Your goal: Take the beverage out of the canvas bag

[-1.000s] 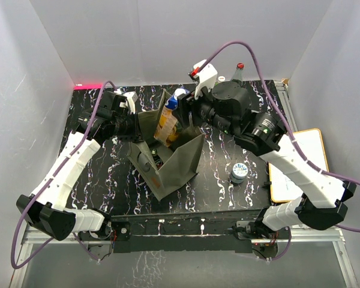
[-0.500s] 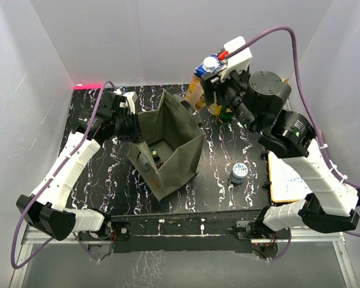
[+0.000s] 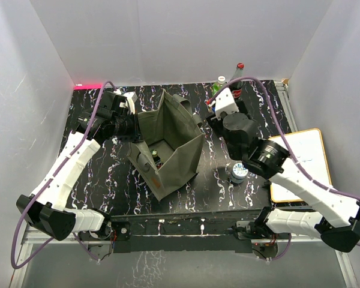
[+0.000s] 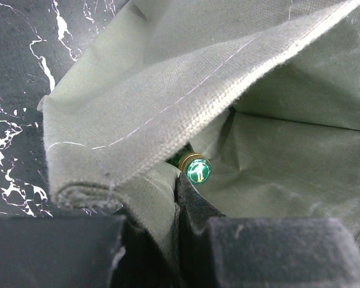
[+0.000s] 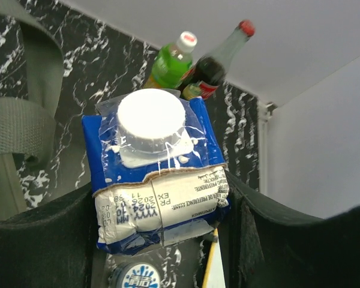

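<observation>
The black marbled tabletop (image 3: pixel 108 174) carries the canvas bag (image 3: pixel 174 159), which stands open, its soft sides sagging. The left hand (image 3: pixel 134 126) is pinched shut on the bag's near-left rim, and the left wrist view shows fabric folded between its pads. That cloth is floppy and probably needs this hold to keep the mouth open.

To the right of the bag, the right hand (image 5: pixel 162 240) is closed on the beverage, a carton (image 5: pixel 159 174), which is outside the bag. It cannot be told whether the carton touches the tabletop. The pads press on its two flat sides below the blue top.

The carton looks like thin board with a glossy skin. It is likely fairly heavy with liquid, somewhat slippery, and easy to dent, so the flat sides suit a moderate squeeze. Its white screw cap (image 5: pixel 151 117) points towards the camera.

A small green cap (image 4: pixel 198 170) shows deep inside the bag.
</observation>
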